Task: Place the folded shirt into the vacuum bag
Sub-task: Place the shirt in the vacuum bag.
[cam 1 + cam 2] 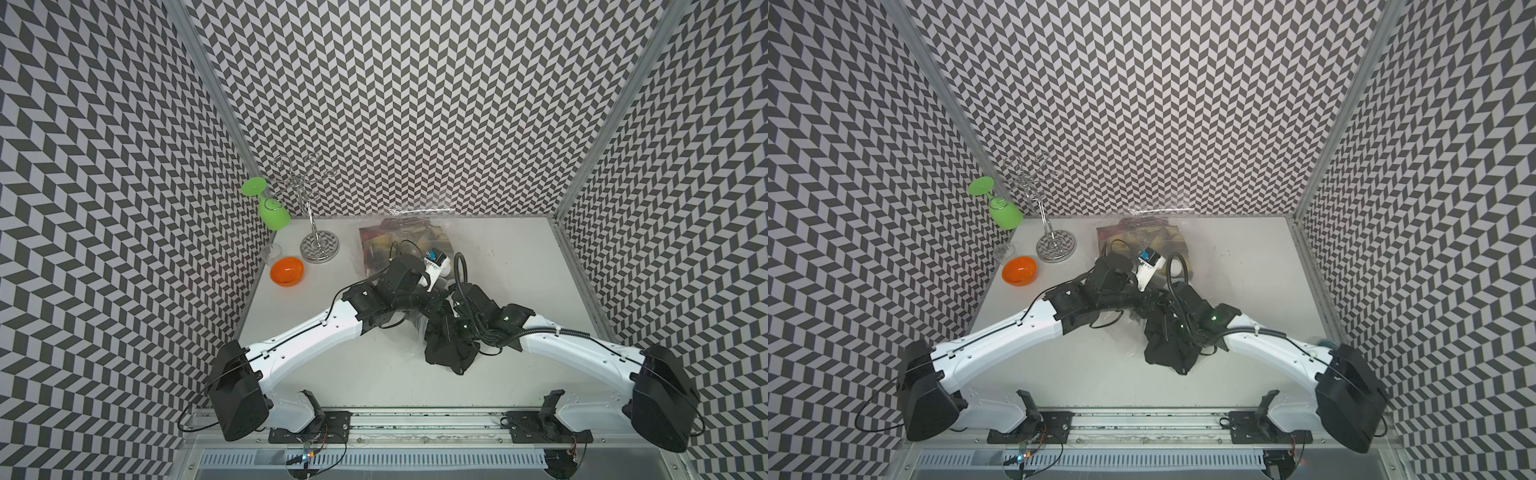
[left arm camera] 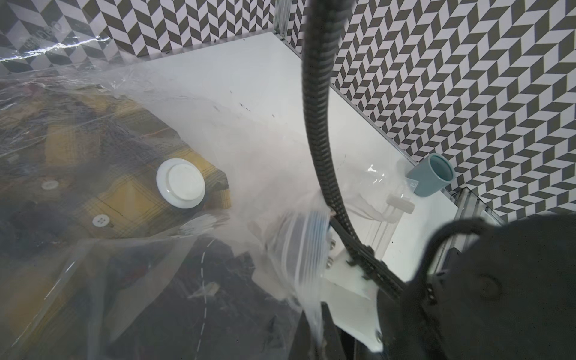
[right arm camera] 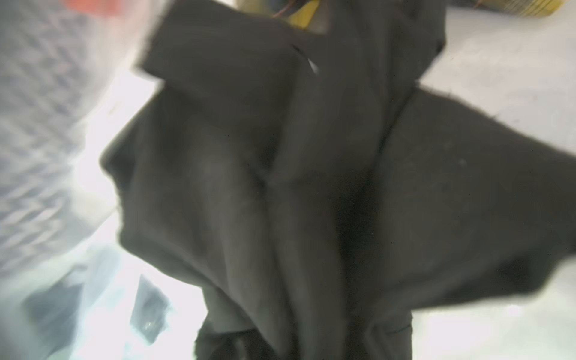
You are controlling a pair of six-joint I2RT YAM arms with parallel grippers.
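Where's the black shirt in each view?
Top view: black shirt, crumpled mid-table.
Top view: black shirt, same spot.
Left wrist: dark cloth seen through the vacuum bag, probably it.
Right wrist: fills the frame, blurred.
Shared landmark: yellow plaid shirt beside it.

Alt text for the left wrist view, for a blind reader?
A clear vacuum bag fills the view, its white valve cap over a yellow plaid shirt inside; dark fabric shows through the plastic. A teal cup sits by the patterned wall.
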